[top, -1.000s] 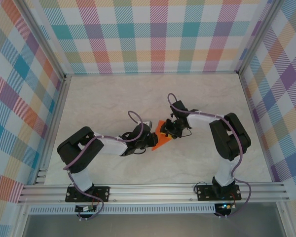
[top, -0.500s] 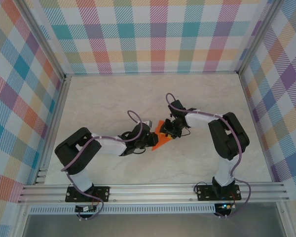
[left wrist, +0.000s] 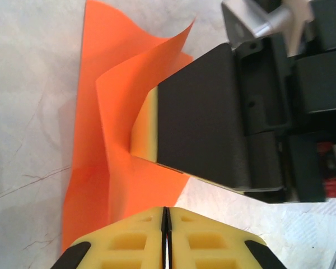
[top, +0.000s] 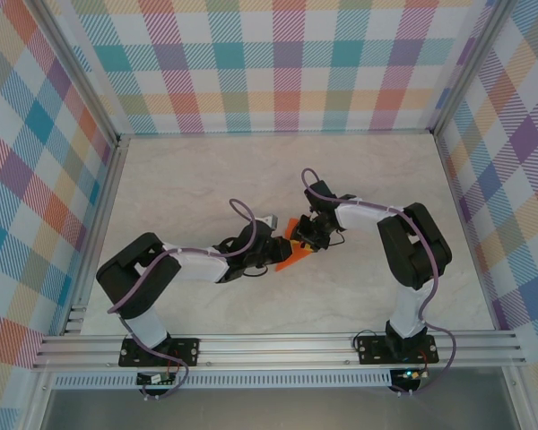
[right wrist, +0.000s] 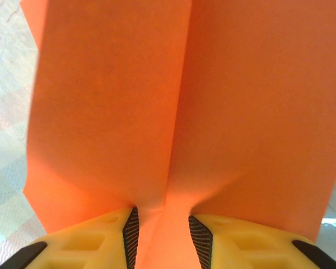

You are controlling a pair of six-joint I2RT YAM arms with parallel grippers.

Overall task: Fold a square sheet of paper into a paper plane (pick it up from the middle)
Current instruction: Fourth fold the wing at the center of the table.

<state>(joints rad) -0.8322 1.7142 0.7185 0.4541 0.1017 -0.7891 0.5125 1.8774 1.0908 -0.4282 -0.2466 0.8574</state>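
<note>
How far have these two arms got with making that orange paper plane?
Early to midway, I'd judge. Done: the paper is bent along a centre crease. In hand: the left gripper is shut at its edge, and the right gripper presses on the paper with its fingers either side of the crease. Left: no pointed nose or wings show yet.

Left gripper (left wrist: 164, 235) at bottom centre, yellow fingers pressed together. Orange paper (left wrist: 109, 151) fills left half, creased, flap standing up. Right gripper (left wrist: 213, 115) black finger with yellow pad touches the flap from right.
</note>
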